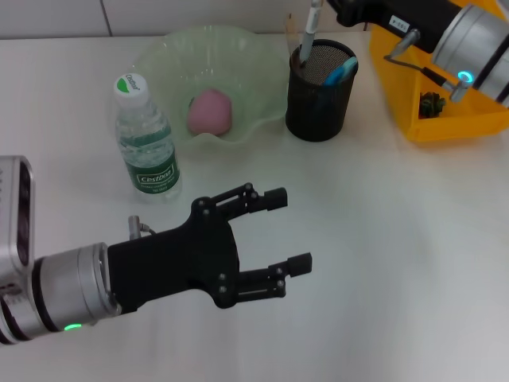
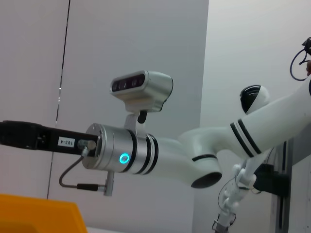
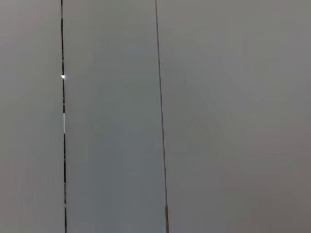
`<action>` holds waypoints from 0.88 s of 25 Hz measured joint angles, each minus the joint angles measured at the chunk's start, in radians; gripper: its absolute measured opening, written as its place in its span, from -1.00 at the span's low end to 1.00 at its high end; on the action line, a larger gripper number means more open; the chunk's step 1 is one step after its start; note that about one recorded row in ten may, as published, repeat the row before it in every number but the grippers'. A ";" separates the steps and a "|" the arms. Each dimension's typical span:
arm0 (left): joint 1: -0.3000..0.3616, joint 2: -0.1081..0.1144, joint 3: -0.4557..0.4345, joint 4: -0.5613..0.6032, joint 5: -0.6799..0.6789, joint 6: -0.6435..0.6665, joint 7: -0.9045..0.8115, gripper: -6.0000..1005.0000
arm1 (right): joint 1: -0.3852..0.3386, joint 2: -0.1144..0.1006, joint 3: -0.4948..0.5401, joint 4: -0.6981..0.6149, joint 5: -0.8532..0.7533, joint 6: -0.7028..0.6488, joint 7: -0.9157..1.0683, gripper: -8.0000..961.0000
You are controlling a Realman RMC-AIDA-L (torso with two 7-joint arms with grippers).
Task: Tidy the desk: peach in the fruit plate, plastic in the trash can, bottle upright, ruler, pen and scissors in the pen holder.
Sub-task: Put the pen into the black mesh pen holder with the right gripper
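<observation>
A pink peach [image 1: 211, 111] lies in the pale green fruit plate [image 1: 163, 56]. A clear bottle [image 1: 147, 139] with a white cap stands upright left of the plate. My right gripper holds a grey pen [image 1: 312, 28] over the black mesh pen holder, which holds a blue-handled item [image 1: 342, 72]. My left gripper [image 1: 293, 231] is open and empty, well above the bare table in front of the holder. My right arm [image 1: 469, 40] reaches in from the upper right; its black gripper body [image 1: 354, 12] is above the holder, next to the pen's top, with its fingers cut off by the frame edge.
A yellow bin [image 1: 445, 119] stands at the right with a small dark object [image 1: 432, 103] inside. In the left wrist view the right arm's wrist [image 2: 126, 150] and a corner of the yellow bin [image 2: 34, 213] show. The right wrist view shows only a wall.
</observation>
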 joint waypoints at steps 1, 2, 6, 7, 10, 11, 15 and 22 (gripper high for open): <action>-0.002 0.000 0.002 -0.009 0.001 -0.002 0.005 0.61 | 0.006 0.000 0.000 0.011 0.000 0.009 -0.008 -0.71; -0.004 0.000 0.003 -0.017 0.002 -0.004 0.009 0.61 | 0.014 0.001 0.000 0.027 0.000 0.019 -0.021 -0.71; -0.024 0.000 0.008 -0.065 0.005 -0.009 0.029 0.61 | 0.033 0.002 0.006 0.073 0.002 0.035 -0.086 -0.71; -0.026 0.001 0.009 -0.071 0.005 -0.009 0.030 0.61 | 0.035 0.003 0.007 0.080 0.002 0.037 -0.094 -0.71; -0.031 0.001 0.011 -0.079 0.005 -0.012 0.031 0.61 | 0.037 0.003 0.011 0.098 0.003 0.047 -0.110 -0.70; -0.031 0.001 0.011 -0.079 0.005 -0.012 0.031 0.61 | 0.037 0.003 0.012 0.103 0.003 0.053 -0.118 -0.70; -0.032 0.002 0.008 -0.083 0.006 -0.013 0.028 0.61 | 0.034 0.003 0.009 0.115 0.005 0.084 -0.139 -0.70; -0.033 0.003 0.011 -0.085 0.006 -0.012 0.022 0.61 | 0.032 0.003 0.005 0.138 0.005 0.098 -0.167 -0.70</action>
